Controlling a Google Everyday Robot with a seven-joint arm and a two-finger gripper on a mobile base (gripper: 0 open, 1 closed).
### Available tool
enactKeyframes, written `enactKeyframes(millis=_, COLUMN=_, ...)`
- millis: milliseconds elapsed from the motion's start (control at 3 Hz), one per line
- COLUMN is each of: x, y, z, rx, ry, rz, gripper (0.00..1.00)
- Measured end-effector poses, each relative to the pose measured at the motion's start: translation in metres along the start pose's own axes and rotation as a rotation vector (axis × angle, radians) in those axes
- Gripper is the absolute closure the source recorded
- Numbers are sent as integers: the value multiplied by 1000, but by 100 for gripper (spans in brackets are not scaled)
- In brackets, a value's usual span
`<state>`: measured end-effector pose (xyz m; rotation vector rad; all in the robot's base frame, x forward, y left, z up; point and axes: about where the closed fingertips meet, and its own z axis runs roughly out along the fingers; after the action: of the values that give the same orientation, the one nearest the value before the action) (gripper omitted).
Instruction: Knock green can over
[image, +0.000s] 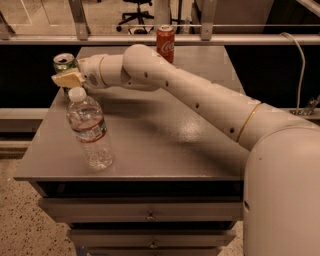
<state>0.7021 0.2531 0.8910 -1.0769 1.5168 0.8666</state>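
The green can (63, 63) stands upright at the table's far left edge; only its silver top and upper green side show. My gripper (65, 79) reaches across from the right and sits right in front of the can, covering its lower part, pale fingertips pointing left. A clear water bottle (90, 128) with a white cap stands just in front of the gripper.
A red Coca-Cola can (165, 43) stands at the back of the grey table (165, 145). My white arm spans the table from the lower right. The table has drawers below; a railing and an office chair lie behind it.
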Motion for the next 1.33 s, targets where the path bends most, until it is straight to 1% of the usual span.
enactKeyframes(millis=333, x=-20, y=-17, z=-44, rx=36, ry=-4, rz=-44, gripper=95)
enactKeyframes(millis=667, x=-38, y=-21, z=-115, rx=24, ry=59, rz=-96, gripper=100)
enactKeyframes(millis=1000, x=-26, y=-16, z=-150, rx=-28, ry=177, rz=-107, gripper=100)
enactKeyframes(millis=1333, x=-8, y=-1, z=-170, rx=-79, ry=365, rz=-148, gripper=100)
